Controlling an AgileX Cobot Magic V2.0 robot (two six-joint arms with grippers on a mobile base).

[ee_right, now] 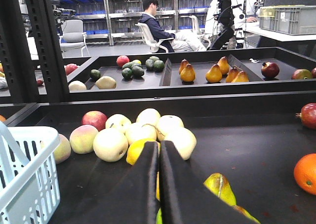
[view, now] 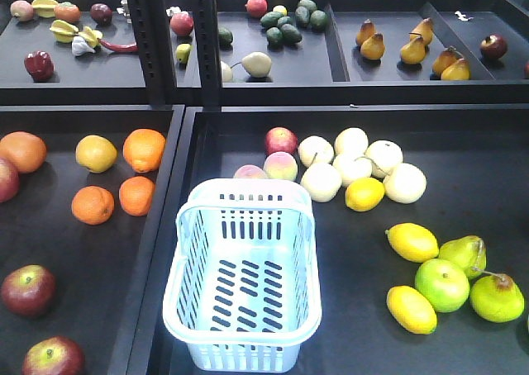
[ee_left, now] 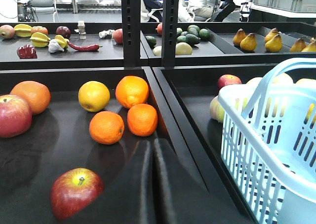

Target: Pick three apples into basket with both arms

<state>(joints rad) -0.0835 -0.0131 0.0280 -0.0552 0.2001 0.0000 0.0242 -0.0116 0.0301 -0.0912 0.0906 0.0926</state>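
Holding: nothing; my left gripper (ee_left: pixel 153 147) and right gripper (ee_right: pixel 159 147) are both pinched closed.
Basket (view: pixel 248 189): empty.
Apples (view: pixel 29 290): none in, all three left to pick.

The front camera looks steeply down on the basket (view: pixel 178 251) from close above. The left wrist camera sits low at the basket's left, the right wrist camera low at its right. Both face the rear shelf (view: pixel 318 65) and catch the basket's edge.
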